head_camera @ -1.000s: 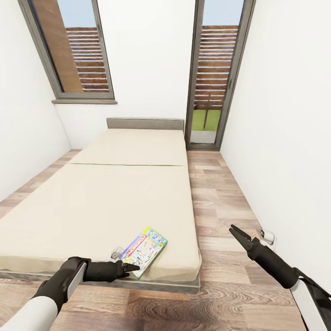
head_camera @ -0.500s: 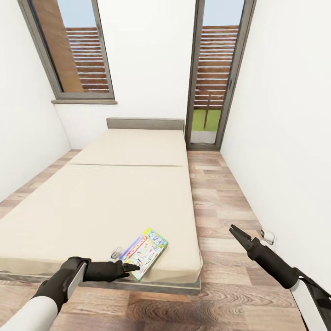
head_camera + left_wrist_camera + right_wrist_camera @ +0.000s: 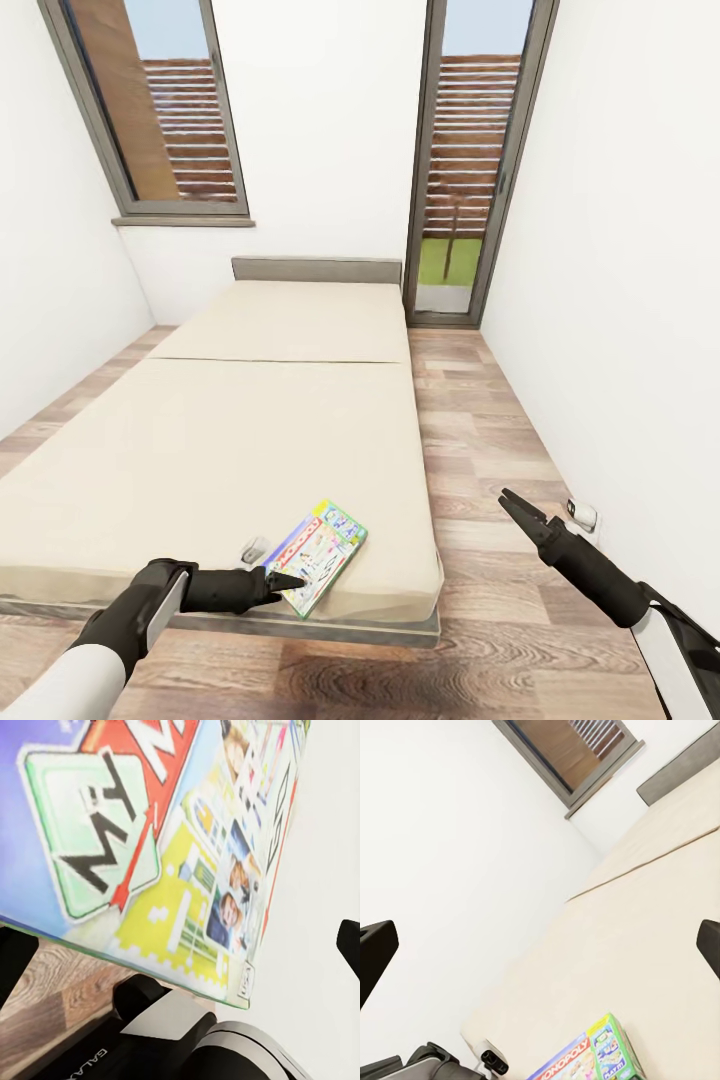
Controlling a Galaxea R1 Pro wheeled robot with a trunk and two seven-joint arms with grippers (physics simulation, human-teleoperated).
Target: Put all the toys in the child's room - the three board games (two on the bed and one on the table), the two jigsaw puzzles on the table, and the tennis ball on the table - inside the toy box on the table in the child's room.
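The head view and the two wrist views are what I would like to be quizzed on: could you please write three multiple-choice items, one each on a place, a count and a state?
1. Where does the thin colourful board game box lie?
A. on the beige mattress of the bed, by its near corner
B. on the wood-plank floor
C. against the grey headboard

2. How many board game boxes show on the bed?
A. one
B. two
C. three

3. How do the right gripper's fingers stand?
A. shut on the box
B. spread apart, holding nothing
C. pressed into the mattress

Answers:
1 A: the board game box rests on the bed near its front corner, with the left gripper at its near edge.
2 A: the mattress carries one printed box.
3 B: the right gripper hovers over the floor with its tips parted.
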